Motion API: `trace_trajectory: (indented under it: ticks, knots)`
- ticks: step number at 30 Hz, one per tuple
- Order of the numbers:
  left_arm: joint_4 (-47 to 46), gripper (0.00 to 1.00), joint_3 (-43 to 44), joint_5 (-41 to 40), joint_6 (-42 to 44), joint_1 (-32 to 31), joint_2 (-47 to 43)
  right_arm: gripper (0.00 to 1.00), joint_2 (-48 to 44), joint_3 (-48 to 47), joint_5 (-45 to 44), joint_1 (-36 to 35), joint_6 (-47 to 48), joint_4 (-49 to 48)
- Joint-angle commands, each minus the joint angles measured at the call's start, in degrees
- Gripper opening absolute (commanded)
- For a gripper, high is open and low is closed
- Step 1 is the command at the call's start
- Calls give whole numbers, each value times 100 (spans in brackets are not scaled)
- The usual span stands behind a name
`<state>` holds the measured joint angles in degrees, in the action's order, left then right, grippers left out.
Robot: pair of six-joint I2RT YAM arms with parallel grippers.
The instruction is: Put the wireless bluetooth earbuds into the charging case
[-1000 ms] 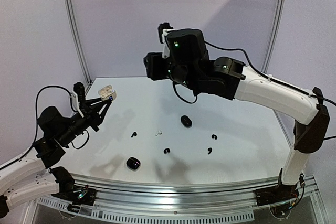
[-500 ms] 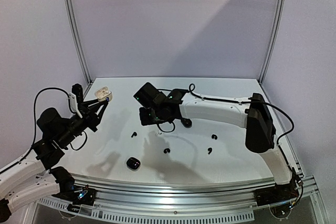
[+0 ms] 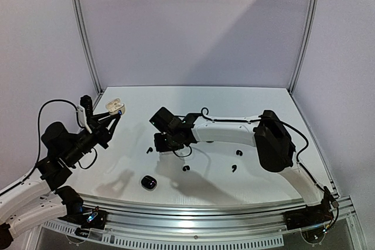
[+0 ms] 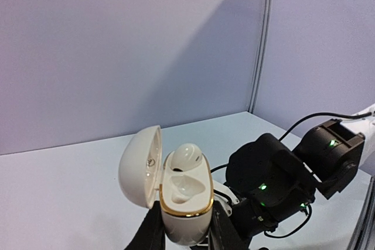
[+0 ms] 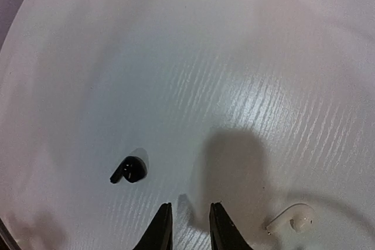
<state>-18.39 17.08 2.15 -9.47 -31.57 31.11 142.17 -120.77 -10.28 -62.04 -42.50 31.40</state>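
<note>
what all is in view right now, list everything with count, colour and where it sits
white charging case: one, white with a gold rim, lid open, held up off the table at the left
white earbuds: two, white; one seated in the open case, one loose on the table beside the right gripper
black earbuds: four, glossy black, scattered loose across the middle of the table
black charging case: one, black, on the table near the front edge, left of centre
table: one, white
left gripper: one, black, shut on the white charging case
right gripper: one, black, low over the table, fingers slightly apart, empty

An earbud [image 4: 186, 155] sits in the case [image 4: 186, 206], above the table [image 4: 58, 191].
</note>
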Motion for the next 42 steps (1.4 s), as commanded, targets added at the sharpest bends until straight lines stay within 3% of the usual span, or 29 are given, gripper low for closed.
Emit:
trace_trajectory:
  ticks: [1,34,38,42]
  knots:
    - [-50,0,-84,38,50,72,-36,21,177,-109,77,51,-251,344]
    - [-101,0,-107,129,41,72,-25,18,-88,451,-263,290,-575,1311]
    - [-86,0,-109,123,51,72,-43,18,-205,664,-225,297,-567,1218]
    - [-86,0,-118,123,51,72,-35,20,-457,1040,309,283,-171,463]
